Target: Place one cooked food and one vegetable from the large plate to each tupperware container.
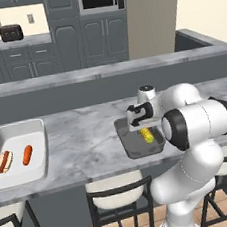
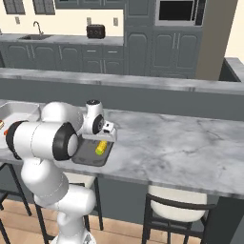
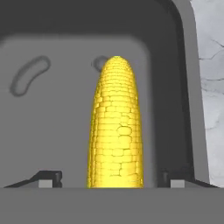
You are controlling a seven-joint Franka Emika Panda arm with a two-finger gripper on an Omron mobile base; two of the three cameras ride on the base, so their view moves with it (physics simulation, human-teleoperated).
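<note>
End effector point(image 1: 143, 127) low over dark grey tray point(image 1: 131, 146), near middle of marble table point(image 1: 83, 139). Fingertips point(image 3: 48, 179) spread wide in hand view, one each side of corn cob point(image 3: 114, 131), both clear of it: open, gripping nothing. Cob lying flat on tray floor, pointed end away from camera, yellow kernels sharp. Two shallow curved dents in tray floor beyond cob tip. Tray wall and rounded corner at right of hand view, marble beyond it.

Left base view: cob point(image 1: 146, 134) partly hidden under hand, in right half of grey tray. White tray point(image 1: 17, 132) well apart to left on same table, holding hot dog in bun point(image 1: 4, 161) and plain sausage point(image 1: 27, 155), side by side, not touching. Three stools point(image 1: 114, 186) tucked under near edge of table.

Right base view: grey tray point(image 2: 88, 155) with cob point(image 2: 101, 147) just below end effector point(image 2: 108, 129); white tray point(image 2: 19, 110) at far left, mostly behind arm. Toaster point(image 2: 96, 31) on back counter, sink faucet point(image 2: 37, 26) left of it, microwave point(image 2: 177, 10) built into cabinets upper right.
</note>
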